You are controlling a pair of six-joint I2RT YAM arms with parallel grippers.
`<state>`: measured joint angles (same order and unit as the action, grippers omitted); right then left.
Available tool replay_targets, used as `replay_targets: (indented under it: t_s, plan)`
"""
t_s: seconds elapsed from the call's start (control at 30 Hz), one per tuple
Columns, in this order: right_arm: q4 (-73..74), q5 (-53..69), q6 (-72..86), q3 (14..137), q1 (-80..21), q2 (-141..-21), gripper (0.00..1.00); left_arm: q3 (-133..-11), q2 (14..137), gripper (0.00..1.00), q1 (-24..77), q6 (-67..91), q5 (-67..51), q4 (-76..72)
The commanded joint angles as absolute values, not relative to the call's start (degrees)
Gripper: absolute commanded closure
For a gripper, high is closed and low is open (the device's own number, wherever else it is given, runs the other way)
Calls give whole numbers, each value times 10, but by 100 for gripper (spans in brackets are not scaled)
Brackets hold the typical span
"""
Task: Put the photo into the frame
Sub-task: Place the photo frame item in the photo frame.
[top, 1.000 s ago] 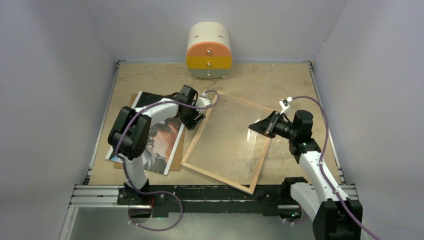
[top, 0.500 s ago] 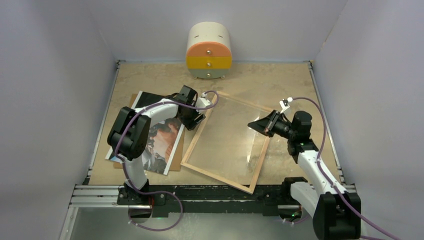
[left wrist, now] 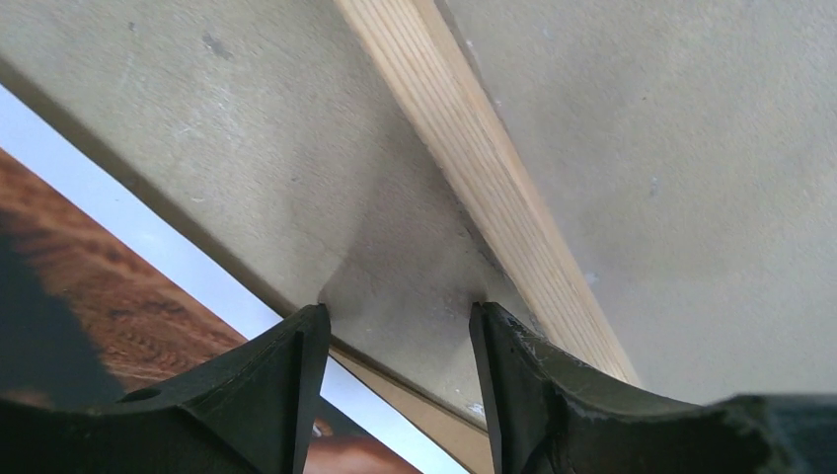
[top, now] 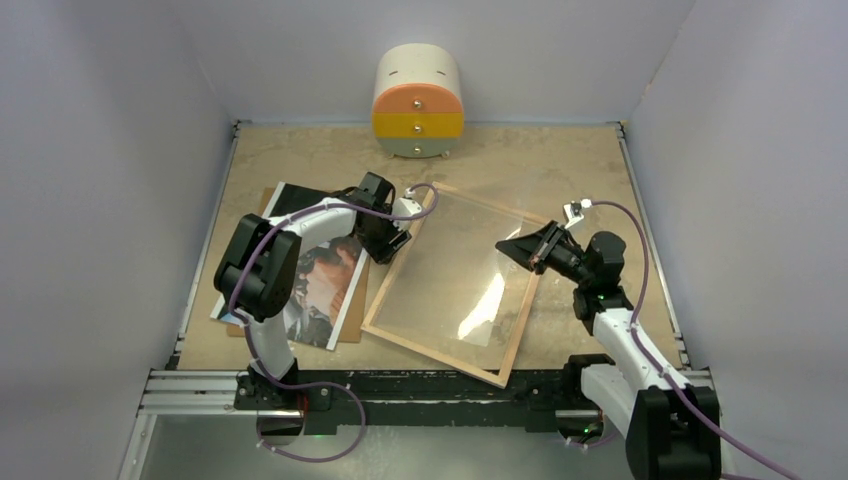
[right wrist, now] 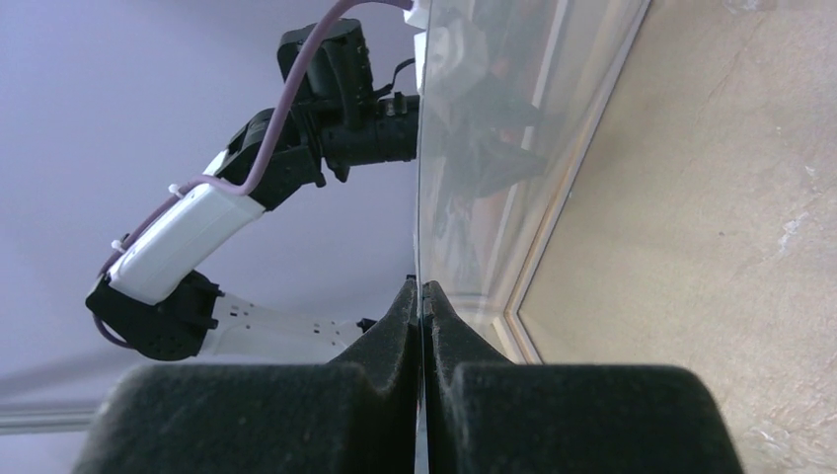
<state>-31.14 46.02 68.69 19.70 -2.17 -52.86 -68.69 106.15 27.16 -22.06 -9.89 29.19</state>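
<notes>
Looking down, we see the large thin picture frame (top: 432,353), with a light wood rim, lying skewed at the middle of the tan bench (top: 300,150). The right fingers (right wrist: 385,336) are clenched above the picture frame at its right side, pinching the thin edge of the clear pane. Just left of the frame lies the glossy rectangular photo (top: 322,290), dark with orange-brown tones and a white border, resting on a plain brown backing board (top: 355,310). The left fingers (left wrist: 266,385) stand apart and grasp nothing; they straddle the strip of bare bench between the photo's edge and the frame's wooden rim. We count one frame, one photo, one backing board, and one rounded drawer unit (top: 418,90) with three drawers against the far wall.
</notes>
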Motion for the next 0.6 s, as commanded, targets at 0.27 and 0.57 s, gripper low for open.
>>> replay_targets:
  t_s: [0.27,0.57]
  plan:
    - [-357,439,700,212,-39,-525,100,-692,1049,44,275,-220,-122,310]
    - [-353,438,677,206,-40,-533,100,-693,1046,46,272,-217,-128,312]
